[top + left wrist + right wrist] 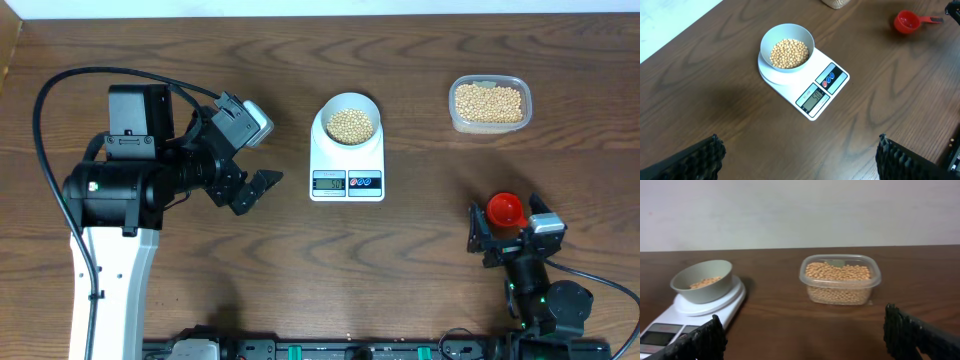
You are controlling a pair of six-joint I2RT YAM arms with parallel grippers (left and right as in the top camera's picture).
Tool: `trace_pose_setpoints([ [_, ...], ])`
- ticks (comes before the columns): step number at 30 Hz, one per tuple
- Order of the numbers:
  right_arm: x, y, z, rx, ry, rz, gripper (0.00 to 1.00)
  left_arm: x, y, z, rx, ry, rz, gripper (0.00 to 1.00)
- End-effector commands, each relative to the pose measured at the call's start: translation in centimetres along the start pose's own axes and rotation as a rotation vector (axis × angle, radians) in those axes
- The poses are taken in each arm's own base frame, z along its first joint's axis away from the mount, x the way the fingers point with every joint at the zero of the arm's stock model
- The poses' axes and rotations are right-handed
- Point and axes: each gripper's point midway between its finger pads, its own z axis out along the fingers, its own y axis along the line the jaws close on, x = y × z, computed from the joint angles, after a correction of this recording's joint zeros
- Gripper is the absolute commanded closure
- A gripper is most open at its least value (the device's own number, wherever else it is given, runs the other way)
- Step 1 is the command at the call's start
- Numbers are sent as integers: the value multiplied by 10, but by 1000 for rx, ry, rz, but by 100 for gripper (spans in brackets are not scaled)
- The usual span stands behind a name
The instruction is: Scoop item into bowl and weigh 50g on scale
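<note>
The pale bowl holds tan beans and stands on the white scale, whose display is lit. Both also show in the left wrist view, bowl on scale, and in the right wrist view, bowl on scale. My left gripper is open and empty, left of the scale above the table. My right gripper is open and empty, well above the table at the front right. A red scoop lies on the table well below its fingers and also shows in the left wrist view.
A clear plastic tub full of beans stands at the back right, right of the scale; it also shows in the right wrist view. A black cable loops around the left arm's base.
</note>
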Motion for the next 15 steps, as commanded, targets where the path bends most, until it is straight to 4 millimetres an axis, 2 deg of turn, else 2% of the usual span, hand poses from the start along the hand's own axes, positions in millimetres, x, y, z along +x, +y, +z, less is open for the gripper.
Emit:
trace_pose_setpoints([
  [1, 2, -6, 0, 38, 4, -52, 1, -7, 0, -4, 0, -22, 6, 2],
  [15, 3, -1, 1, 32, 9, -103, 1, -7, 0, -4, 0, -22, 6, 2],
])
